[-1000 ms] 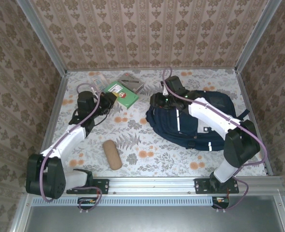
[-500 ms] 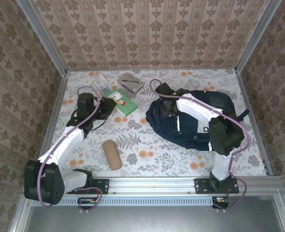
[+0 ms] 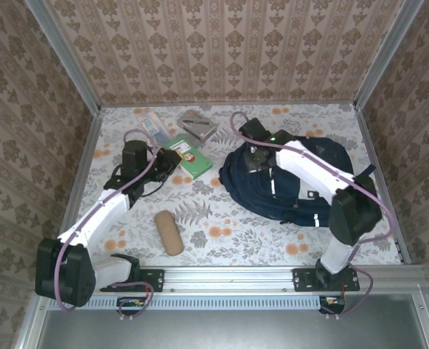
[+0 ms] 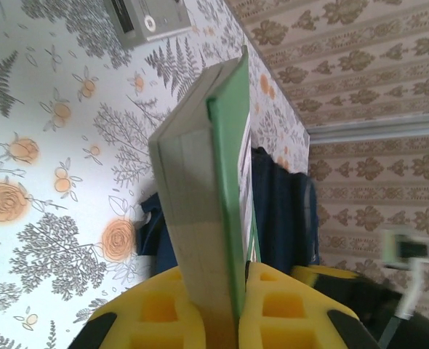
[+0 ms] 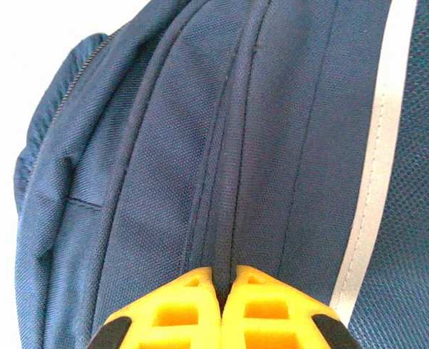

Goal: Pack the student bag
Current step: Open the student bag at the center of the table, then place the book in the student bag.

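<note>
As right hand [image 5: 222, 282] pinches its seam, navy white-striped student bag [image 3: 247, 190], left hand [image 4: 225, 291] clamping green book [image 4: 200, 196]

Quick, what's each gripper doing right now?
Left gripper: closed on the green book.
Right gripper: closed, pinching a seam of the student bag.

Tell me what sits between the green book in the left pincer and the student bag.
Nothing visible: only bare tablecloth lies between the green book, clamped in the left pincer, and the student bag. The brown case lies off that line, toward the near edge. The right pincer pinches the bag's fabric.
</note>
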Robot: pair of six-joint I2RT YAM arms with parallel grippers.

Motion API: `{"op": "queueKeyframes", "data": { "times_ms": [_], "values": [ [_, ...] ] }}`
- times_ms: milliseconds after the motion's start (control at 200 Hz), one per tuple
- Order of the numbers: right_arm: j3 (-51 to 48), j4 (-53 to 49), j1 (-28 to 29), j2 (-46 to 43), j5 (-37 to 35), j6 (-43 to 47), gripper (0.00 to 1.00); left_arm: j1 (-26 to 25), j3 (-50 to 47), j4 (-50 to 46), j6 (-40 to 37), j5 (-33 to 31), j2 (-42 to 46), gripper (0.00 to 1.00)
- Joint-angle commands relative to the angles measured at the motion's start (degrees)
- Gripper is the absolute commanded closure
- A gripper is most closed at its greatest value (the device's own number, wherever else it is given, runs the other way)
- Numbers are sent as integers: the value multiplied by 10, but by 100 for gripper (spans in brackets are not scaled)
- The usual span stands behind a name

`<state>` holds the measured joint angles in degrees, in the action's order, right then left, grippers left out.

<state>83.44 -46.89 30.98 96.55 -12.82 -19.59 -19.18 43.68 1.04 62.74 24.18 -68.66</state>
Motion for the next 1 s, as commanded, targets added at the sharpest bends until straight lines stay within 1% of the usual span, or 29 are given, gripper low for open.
{"op": "queueKeyframes", "data": {
  "times_ms": [0,100,140,150,175,320,385,425,510,725,890,995],
  "values": [
    [34,18,-1,-80,75,36,100,-29,32,50,-12,-2,-25,100],
    [37,28,-10,-114,143,53,100,-61,51,77,-8,-6,-60,100],
    [38,29,-12,-125,156,56,100,-66,61,87,-6,-7,-74,100],
    [39,29,-13,-127,160,57,100,-81,65,89,-5,-8,-77,100],
    [39,29,-16,-132,168,59,100,-92,71,94,-5,-10,-86,100],
    [44,24,-32,-153,205,55,100,-130,107,119,-3,-13,-137,100],
    [34,45,-54,-165,242,36,100,-148,122,123,-6,-13,-161,100],
    [27,62,-70,-190,265,21,100,-158,128,125,-6,-13,-175,100],
    [22,86,-98,-207,304,-7,100,-178,131,150,3,-13,-201,100],
    [31,105,-129,-209,328,-38,100,-228,147,184,22,-22,-266,100],
    [20,129,-131,-205,352,-59,100,-257,174,249,50,-10,-325,100],
    [11,136,-132,-203,361,-66,100,-273,213,244,44,-8,-357,100]
  ]
}}
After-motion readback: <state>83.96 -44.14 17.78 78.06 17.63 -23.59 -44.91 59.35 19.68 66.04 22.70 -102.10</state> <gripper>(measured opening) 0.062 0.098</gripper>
